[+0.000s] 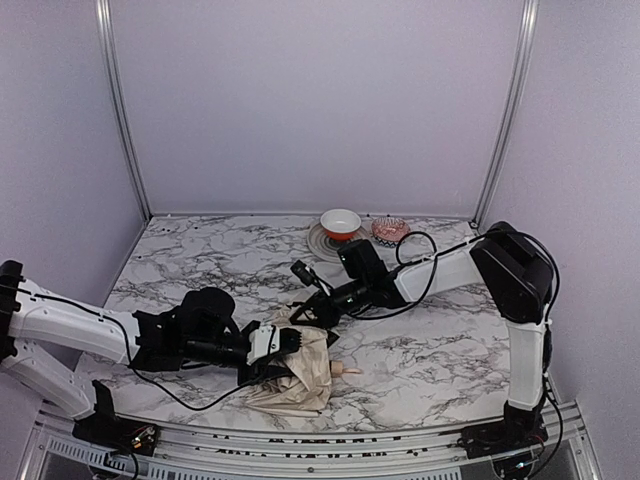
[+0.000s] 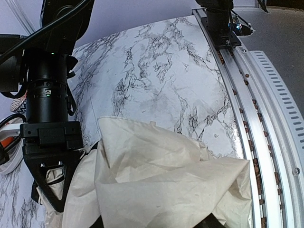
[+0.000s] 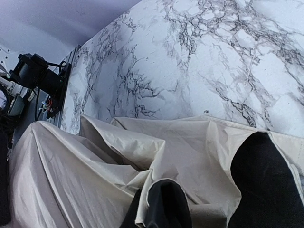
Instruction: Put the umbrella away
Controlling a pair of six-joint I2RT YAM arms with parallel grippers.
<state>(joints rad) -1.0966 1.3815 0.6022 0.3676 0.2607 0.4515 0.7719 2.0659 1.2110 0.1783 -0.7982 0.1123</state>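
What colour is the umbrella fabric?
The umbrella fabric is a plain, wrinkled cream-beige; it shows best in the left wrist view.

The left arm (image 1: 70, 325) lies low over the bench (image 1: 200, 260), reaching from its base at the near left edge toward the centre with the forearm nearly level. The left gripper (image 1: 292, 340) points right; its fingers are partly open. The right arm (image 1: 450, 268) rises from its base at the near right, bends at the elbow and extends leftward. The right gripper (image 1: 318, 314) angles downward, fingers (image 2: 52, 190) closed, just beside the left gripper.
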